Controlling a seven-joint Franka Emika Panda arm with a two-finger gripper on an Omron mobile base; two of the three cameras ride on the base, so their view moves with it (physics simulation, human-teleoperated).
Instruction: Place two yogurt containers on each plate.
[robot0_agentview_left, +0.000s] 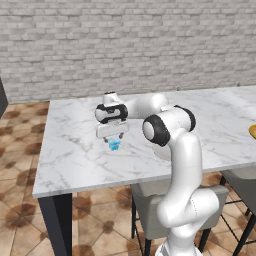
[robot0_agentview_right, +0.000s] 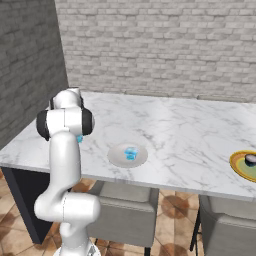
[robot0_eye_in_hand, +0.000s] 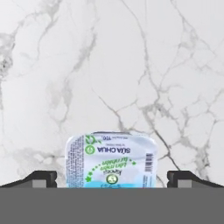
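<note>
A light blue yogurt container (robot0_agentview_left: 114, 145) (robot0_eye_in_hand: 110, 159) stands on the marble table (robot0_agentview_left: 75, 150), left of the middle. My gripper (robot0_agentview_left: 115, 137) (robot0_eye_in_hand: 112, 179) hangs open just above it, a fingertip (robot0_eye_in_hand: 43, 178) well clear of the cup on either side. A sliver of that cup (robot0_agentview_right: 80, 138) peeks out from behind my arm in the right base view. The off-white plate (robot0_agentview_right: 116, 158) lies near the front edge with one light blue yogurt container (robot0_agentview_right: 131, 153) on it. At the far right, the yellow-rimmed plate (robot0_agentview_right: 239, 168) (robot0_agentview_left: 253, 131) carries a black cup with a white top (robot0_agentview_right: 251, 159).
Grey chairs (robot0_agentview_left: 150, 200) (robot0_agentview_right: 125, 205) are tucked under the table's front edge. A brick wall (robot0_agentview_left: 125, 45) runs behind the table. My own elbow (robot0_agentview_left: 167, 125) stands over the off-white plate in the left base view.
</note>
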